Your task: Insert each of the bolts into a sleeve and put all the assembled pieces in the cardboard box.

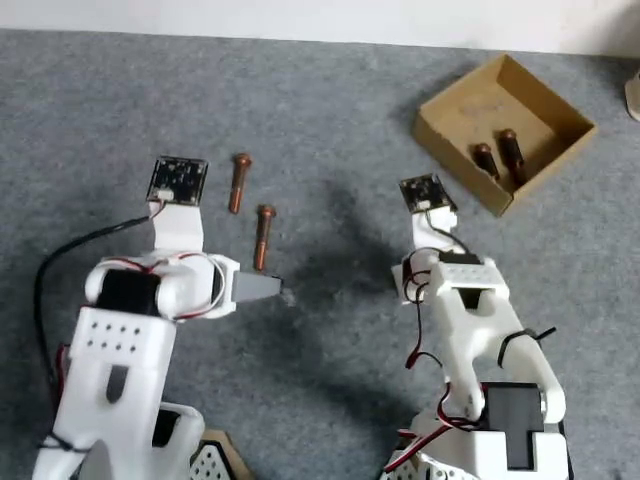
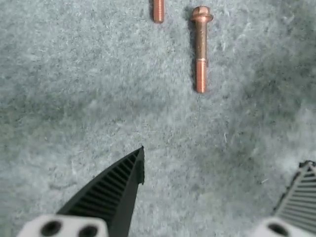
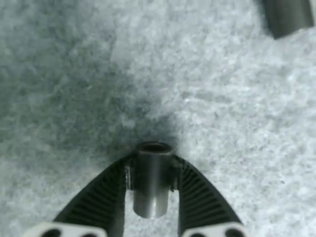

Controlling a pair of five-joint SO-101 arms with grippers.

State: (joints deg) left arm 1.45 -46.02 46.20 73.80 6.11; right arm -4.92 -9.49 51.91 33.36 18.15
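Two copper bolts lie on the grey carpet: one (image 1: 263,237) (image 2: 200,49) just ahead of my left gripper (image 2: 224,158), the other (image 1: 238,182) (image 2: 158,10) farther off. My left gripper is open and holds nothing. The right gripper (image 3: 152,160) is shut on a dark metal sleeve (image 3: 152,185), held just above the carpet with its hollow end pointing away. A second sleeve (image 3: 286,15) lies beyond it. The cardboard box (image 1: 440,125) at the back right holds two assembled pieces (image 1: 484,158) (image 1: 512,152).
The left arm (image 1: 160,290) and the right arm (image 1: 460,300) stand side by side at the near edge. Open carpet lies between them and in front of the box. A pale object (image 1: 633,95) pokes in at the right edge.
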